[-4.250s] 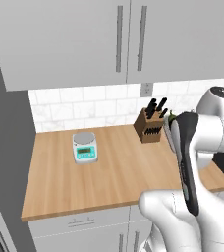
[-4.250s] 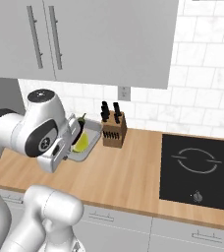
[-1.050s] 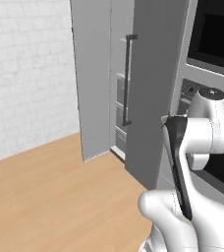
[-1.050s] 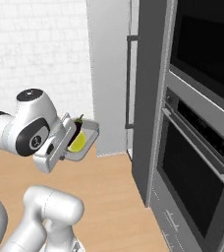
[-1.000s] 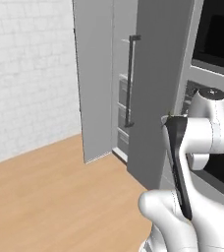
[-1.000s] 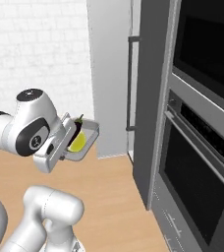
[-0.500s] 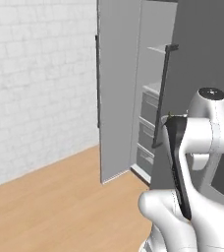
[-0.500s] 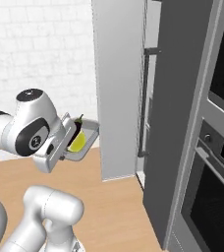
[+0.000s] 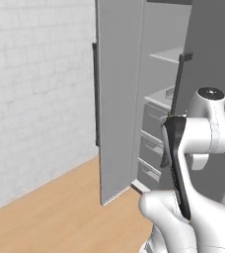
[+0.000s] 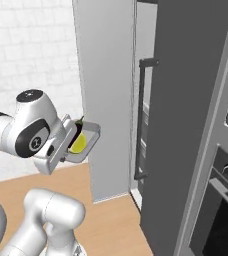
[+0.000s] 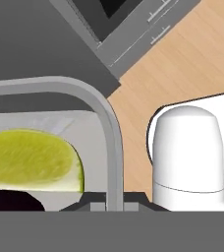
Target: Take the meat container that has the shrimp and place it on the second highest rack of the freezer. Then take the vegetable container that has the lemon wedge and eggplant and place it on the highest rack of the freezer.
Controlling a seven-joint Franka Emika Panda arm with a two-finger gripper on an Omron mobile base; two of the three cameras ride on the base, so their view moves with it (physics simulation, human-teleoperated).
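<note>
We hold the shallow grey vegetable container (image 10: 82,138) at centre left of the right base view, our tool (image 10: 66,145) clamped shut on its rim; the yellow-green lemon wedge (image 11: 33,160) and a dark sliver of eggplant (image 11: 11,201) lie inside. Our base swung round earlier, so the tall grey freezer door (image 9: 117,94) stands open ahead with pale racks (image 9: 171,55) at upper right. The highest rack looks close.
</note>
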